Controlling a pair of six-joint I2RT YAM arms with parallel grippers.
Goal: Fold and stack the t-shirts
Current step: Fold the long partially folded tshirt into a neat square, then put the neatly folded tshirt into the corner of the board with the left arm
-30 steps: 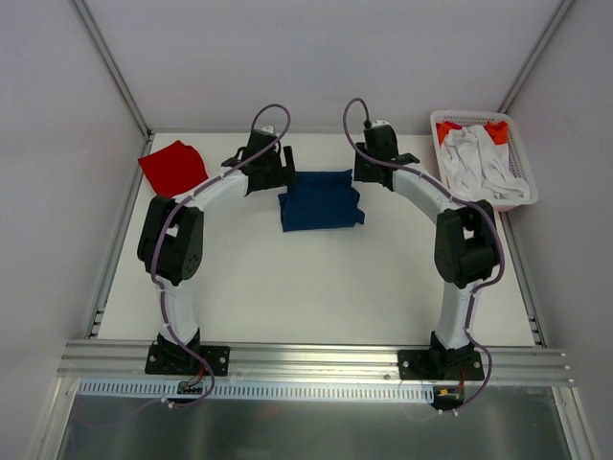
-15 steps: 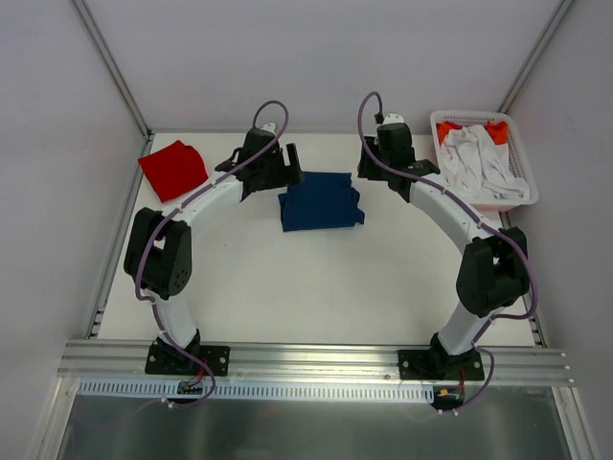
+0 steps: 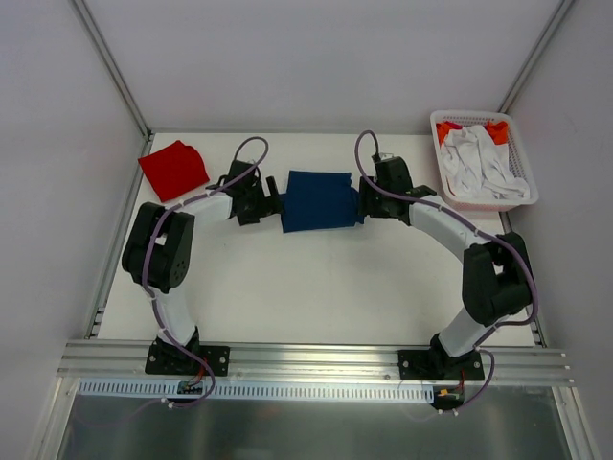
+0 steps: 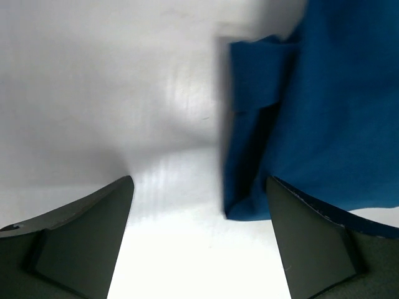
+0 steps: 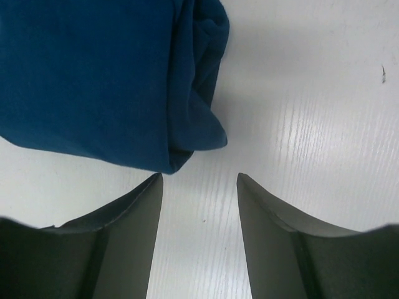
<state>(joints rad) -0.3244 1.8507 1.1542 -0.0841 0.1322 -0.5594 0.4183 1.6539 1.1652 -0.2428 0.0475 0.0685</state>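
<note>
White counter point(image 3: 316, 278) boxed in by pale walls, seen from above. Left tool point(image 3: 272, 204) low at the left edge of the navy shirt point(image 3: 319, 199), fingers wide apart, nothing clamped. From its wrist view, a folded corner of the shirt just ahead of the gap, crowding toward one finger, bare counter ahead of the other. Right tool point(image 3: 365, 203) hovering at the opposite edge, likewise spread and gripping nothing, a rolled corner of the shirt just beyond one finger, bare counter across the rest of the gap. Contact between the left tool and the cloth impossible to tell. Navy shirt folded into a rough rectangle toward the far side of the counter, between the two tools. Red shirt point(image 3: 174, 170) folded at the far left corner, well apart from the navy one. White slatted basket point(image 3: 493, 204) at the far right corner, holding crumpled white cloth point(image 3: 479, 163), with orange cloth point(image 3: 497, 130) showing at its far end.
</note>
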